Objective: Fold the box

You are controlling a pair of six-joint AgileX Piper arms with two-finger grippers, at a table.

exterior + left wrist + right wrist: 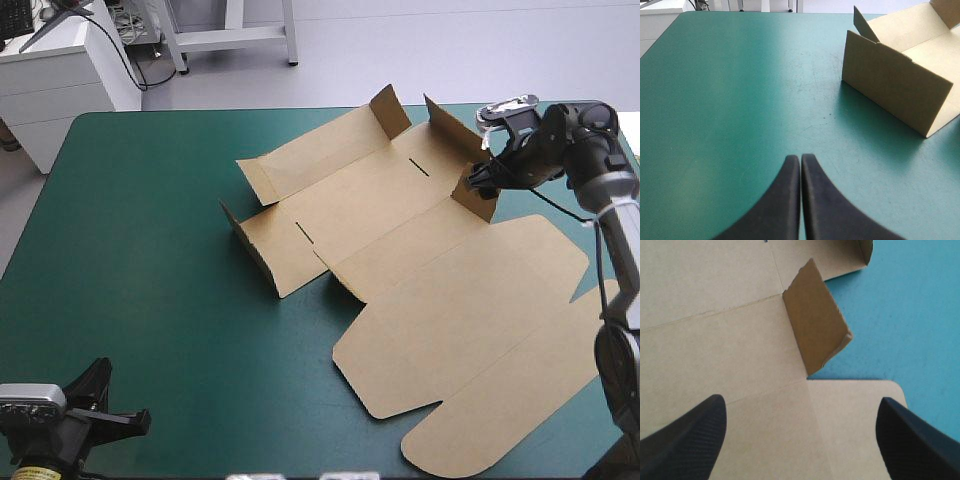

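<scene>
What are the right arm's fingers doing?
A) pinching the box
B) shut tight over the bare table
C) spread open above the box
C: the right gripper has its fingers wide apart above the box, gripping nothing.

**Table [150, 300], high view; 12 o'clock marks the far edge.** The top carries a teal-green cover [120, 200] with rounded corners. 1 object lies directly on it: the box [400, 230], a cut sheet of brown board, mostly flat, spreading from the table's centre toward 1 through 5 o'clock. Its creases run from 8 toward 2 o'clock. The large rounded lid panel [470, 320] lies flat toward 4 o'clock, close to the near edge. At the sheet's 9 o'clock end a short wall [255, 250] stands raised. 2 flaps [390, 112] stand raised toward 1 o'clock. 2 short slots [420, 167] cut the middle panel.
</scene>
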